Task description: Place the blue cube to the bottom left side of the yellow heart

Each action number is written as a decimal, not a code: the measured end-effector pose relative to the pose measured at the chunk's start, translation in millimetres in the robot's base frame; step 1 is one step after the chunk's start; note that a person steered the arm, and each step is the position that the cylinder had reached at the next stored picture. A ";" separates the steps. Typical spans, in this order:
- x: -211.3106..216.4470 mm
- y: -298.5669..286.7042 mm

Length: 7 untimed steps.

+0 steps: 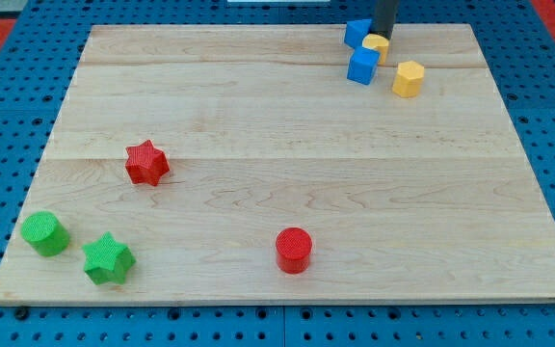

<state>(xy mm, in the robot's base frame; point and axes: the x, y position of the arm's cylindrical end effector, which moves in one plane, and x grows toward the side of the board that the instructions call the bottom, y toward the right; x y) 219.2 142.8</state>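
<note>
Beside the yellow heart [375, 45], my tip [384, 36] stands on a wooden board [258, 116] over pegboard [8, 116].

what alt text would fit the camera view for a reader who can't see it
At the board's top right, my tip sits behind a yellow heart, flanked by a blue cube and another blue block.

Bright, even overhead light; sharp focus throughout. Blocks cast short, soft shadows on the wooden surface [287, 145]. No glare visible.
</note>
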 end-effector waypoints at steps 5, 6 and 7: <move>10.4 7.0; 27.0 4.6; 33.5 -3.4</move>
<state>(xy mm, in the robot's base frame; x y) 252.7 139.4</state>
